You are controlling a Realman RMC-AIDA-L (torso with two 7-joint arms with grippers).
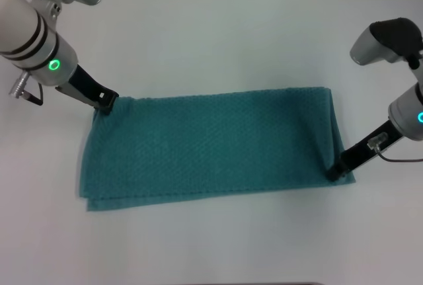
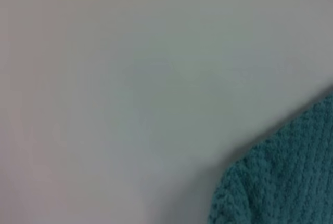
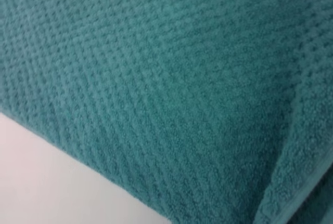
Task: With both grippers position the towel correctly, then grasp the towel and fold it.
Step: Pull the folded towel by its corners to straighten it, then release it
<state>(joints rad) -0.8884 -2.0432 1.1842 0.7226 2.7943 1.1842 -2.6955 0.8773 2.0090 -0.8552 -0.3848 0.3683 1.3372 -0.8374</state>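
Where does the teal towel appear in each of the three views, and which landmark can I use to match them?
Head view: the towel lies flat across the middle of the white table, left gripper at its far left corner, right gripper at its near right corner.
Left wrist view: only one towel corner shows, the rest is table.
Right wrist view: the towel fills nearly the whole picture.
Shared landmark: the towel's edge against the white table.

White-grey cylindrical arms, green left and cyan right ring lights (black-banded left), slim black grippers (image 1: pixel 104 100).
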